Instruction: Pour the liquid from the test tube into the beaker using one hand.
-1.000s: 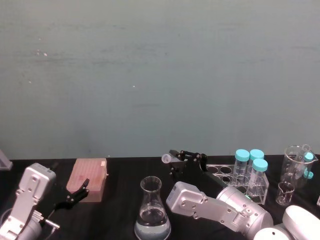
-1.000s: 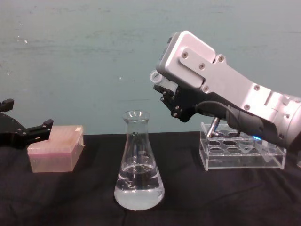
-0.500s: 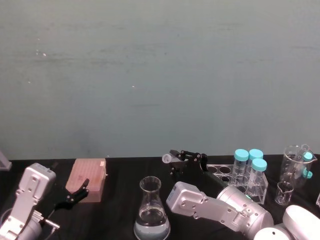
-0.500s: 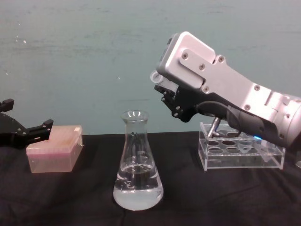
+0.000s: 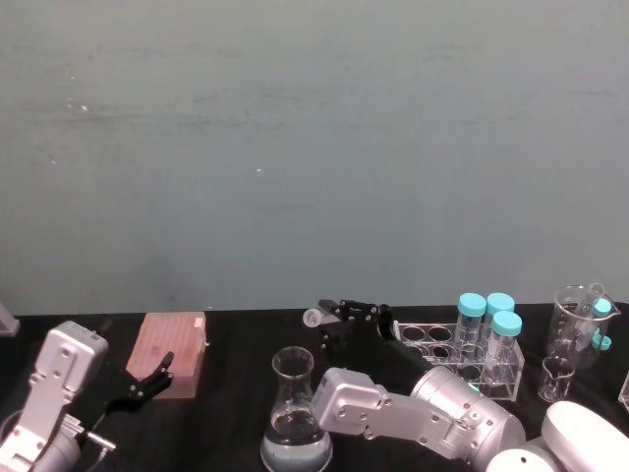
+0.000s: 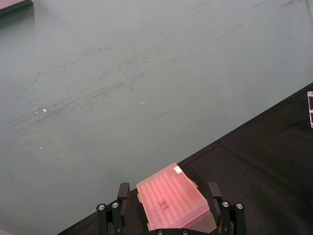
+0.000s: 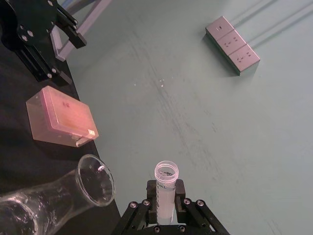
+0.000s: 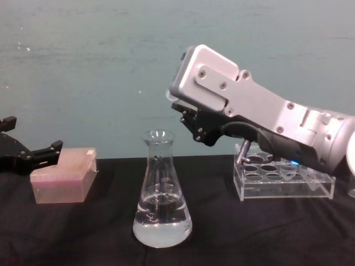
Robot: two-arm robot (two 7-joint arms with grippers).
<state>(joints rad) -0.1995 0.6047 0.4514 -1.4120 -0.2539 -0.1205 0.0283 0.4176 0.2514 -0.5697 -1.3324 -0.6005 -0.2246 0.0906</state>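
One test tube [image 7: 166, 180] sits clamped in the right claw [image 7: 166, 195], raised beside the beaker [image 8: 161, 194].

A laboratory is indicated: a conical glass beaker [image 8: 162, 205], a clear acrylic rack [image 8: 283, 180] with teal-capped tubes [image 5: 506, 344], a pink tip box [image 8: 62, 176] and smaller glassware [image 5: 558, 379] are laid out on a black tabletop [image 8: 249, 233] against a plain teal wall [image 5: 295, 147].
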